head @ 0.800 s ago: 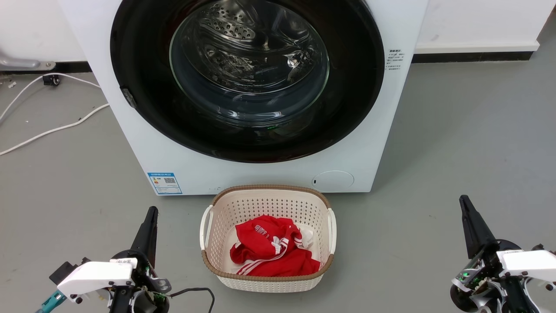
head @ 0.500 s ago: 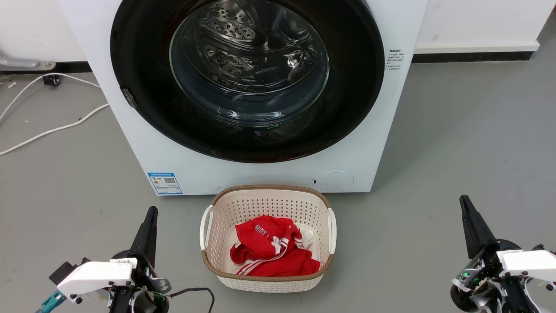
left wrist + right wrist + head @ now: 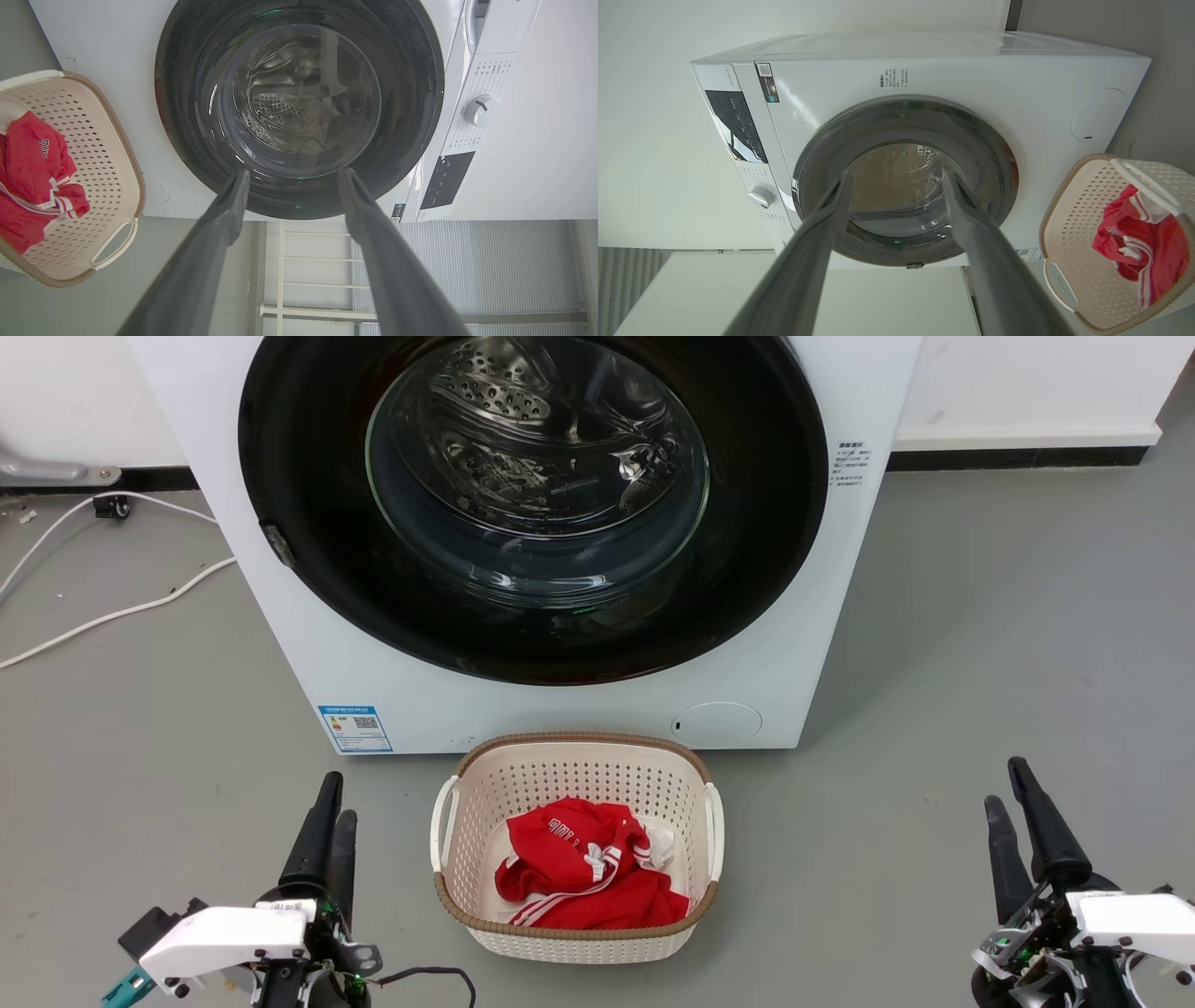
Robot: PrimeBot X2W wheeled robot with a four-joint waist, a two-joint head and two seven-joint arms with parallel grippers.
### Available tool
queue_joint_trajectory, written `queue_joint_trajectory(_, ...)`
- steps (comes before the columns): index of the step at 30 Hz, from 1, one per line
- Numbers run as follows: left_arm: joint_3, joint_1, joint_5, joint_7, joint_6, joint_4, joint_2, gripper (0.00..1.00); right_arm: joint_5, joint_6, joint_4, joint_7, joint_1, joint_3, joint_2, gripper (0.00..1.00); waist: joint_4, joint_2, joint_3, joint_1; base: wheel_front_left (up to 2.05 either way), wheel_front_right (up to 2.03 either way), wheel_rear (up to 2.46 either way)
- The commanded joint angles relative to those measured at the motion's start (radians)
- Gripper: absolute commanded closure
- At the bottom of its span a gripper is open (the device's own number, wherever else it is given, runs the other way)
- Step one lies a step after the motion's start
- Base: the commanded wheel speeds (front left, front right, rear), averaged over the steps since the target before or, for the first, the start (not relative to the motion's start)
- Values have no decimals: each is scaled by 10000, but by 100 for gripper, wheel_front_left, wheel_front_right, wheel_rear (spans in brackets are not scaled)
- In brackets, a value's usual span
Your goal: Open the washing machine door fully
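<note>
A cream perforated plastic laundry basket with a brown rim (image 3: 579,775) stands at the lower centre of the head view on the smooth grey floor (image 3: 980,616). In it lies a crumpled red garment with white stripes (image 3: 579,882), partly over a scrap of white cloth (image 3: 661,845). Thin white cables (image 3: 131,609) trail across the floor at the upper left. A black skirting strip (image 3: 1018,458) runs below the white wall at the upper right.
</note>
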Motion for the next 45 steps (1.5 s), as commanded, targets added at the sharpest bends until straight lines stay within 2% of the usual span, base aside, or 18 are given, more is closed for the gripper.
queue_joint_trajectory(1,-18,-293,181,-103,-14,-265,46,0,-166,2,-246,-92,-184,-36,-19,0,1,0,1,0,0,0,0)
queue_joint_trajectory(9,24,-327,1557,-452,-17,-877,39,0,-1299,2,-1047,-441,-125,154,-9,0,11,0,23,0,0,0,0)
queue_joint_trajectory(17,-30,-377,3459,-776,-19,-1441,32,0,-4082,2,-1812,-764,-55,580,-1,0,19,0,41,0,0,0,0)
queue_joint_trajectory(22,-70,-383,4662,-963,-21,-1730,27,0,-5288,2,-2074,-954,19,680,5,0,11,0,31,0,0,0,0)
queue_joint_trajectory(31,-343,-342,6735,-1273,-21,-2002,19,0,-7420,3,-2280,-1269,185,880,15,0,-2,0,22,0,0,0,0)
queue_joint_trajectory(45,-790,-210,9153,-1708,191,-1962,7,0,-9737,2,-2132,-1704,398,1001,30,0,-14,0,-31,0,0,0,0)
